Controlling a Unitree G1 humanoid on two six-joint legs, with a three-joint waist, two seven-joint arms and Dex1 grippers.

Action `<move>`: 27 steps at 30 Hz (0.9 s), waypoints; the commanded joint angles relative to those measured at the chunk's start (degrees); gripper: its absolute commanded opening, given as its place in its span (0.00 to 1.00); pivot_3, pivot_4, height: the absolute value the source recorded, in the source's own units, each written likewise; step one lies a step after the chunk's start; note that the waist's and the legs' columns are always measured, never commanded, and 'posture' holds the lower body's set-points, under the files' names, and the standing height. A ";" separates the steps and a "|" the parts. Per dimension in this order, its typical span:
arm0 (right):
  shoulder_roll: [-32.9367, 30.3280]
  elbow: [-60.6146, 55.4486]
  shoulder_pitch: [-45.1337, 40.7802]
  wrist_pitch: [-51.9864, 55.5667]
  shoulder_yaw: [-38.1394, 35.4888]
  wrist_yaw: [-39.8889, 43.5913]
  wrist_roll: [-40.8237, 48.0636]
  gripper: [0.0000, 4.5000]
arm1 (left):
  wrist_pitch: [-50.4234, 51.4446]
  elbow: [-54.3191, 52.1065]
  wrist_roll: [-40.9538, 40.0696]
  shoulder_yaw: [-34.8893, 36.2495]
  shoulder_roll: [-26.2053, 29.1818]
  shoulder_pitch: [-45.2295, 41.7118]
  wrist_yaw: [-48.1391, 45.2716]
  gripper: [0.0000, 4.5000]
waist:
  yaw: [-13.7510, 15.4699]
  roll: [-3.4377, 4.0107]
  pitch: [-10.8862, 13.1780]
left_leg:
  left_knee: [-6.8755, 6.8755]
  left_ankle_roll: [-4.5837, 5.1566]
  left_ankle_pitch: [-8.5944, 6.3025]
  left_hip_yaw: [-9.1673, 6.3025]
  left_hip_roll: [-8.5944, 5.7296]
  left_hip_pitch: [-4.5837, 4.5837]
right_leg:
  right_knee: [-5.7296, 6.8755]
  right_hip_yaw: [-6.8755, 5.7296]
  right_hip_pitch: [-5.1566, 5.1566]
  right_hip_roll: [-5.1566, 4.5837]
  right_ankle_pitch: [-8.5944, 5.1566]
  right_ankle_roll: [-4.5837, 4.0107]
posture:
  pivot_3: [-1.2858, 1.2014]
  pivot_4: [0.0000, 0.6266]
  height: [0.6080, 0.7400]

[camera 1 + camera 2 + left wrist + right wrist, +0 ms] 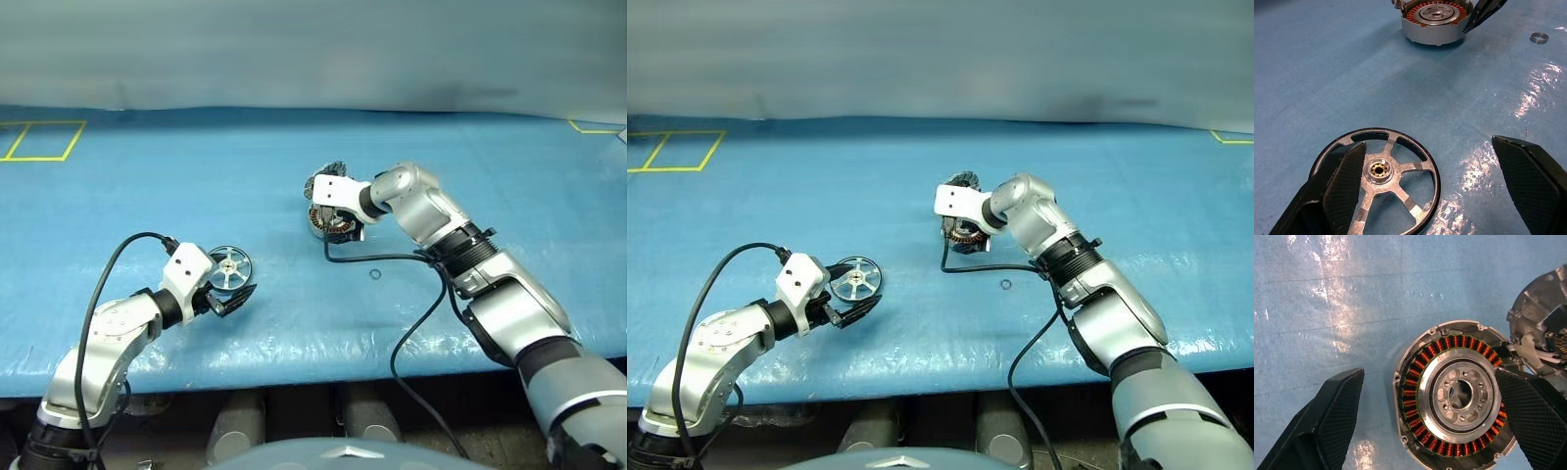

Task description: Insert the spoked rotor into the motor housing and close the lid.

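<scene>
The spoked rotor lies flat on the blue sheet, a silver wheel with a brass-coloured hub. My left gripper stands open just at its near side, one finger over the rim, nothing held. The motor housing sits open further back, its copper windings and central hub showing. Its lid is swung back beside it on the hinge. My right gripper hovers open over the housing, fingers either side, holding nothing.
A tiny dark ring lies on the sheet between the housing and the table's front edge. Black cables run from both wrists. Yellow tape marks sit at the far left. A blue sheet covers the table.
</scene>
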 commanded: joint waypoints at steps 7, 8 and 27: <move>0.72 1.28 0.82 0.65 -1.04 0.45 -0.82 1.00 | -1.30 -1.25 -0.57 0.60 -0.34 -0.05 0.03 1.00 | -0.04 0.00 0.00 | 0.00 0.00 0.00 0.00 0.00 0.00 | 0.00 0.00 0.00 0.00 0.00 0.00 | 0.52 0.24 1.00; 0.88 2.04 0.69 0.70 -1.04 0.46 -0.89 1.00 | -1.32 -1.25 -0.59 0.56 -0.36 -0.08 0.00 1.00 | -0.04 0.00 0.00 | 0.00 0.00 0.00 0.00 0.00 0.00 | 0.00 0.00 0.00 0.00 0.00 0.00 | 0.52 0.24 1.00; 4.15 5.07 0.14 0.85 -1.10 1.51 -2.52 0.42 | -1.69 -1.14 -0.35 0.36 -0.63 -0.31 -0.25 1.00 | -0.99 -0.03 -0.03 | -0.02 -0.01 0.00 0.02 0.02 0.37 | 0.07 0.03 0.30 0.02 -0.02 -0.01 | 0.52 0.24 1.00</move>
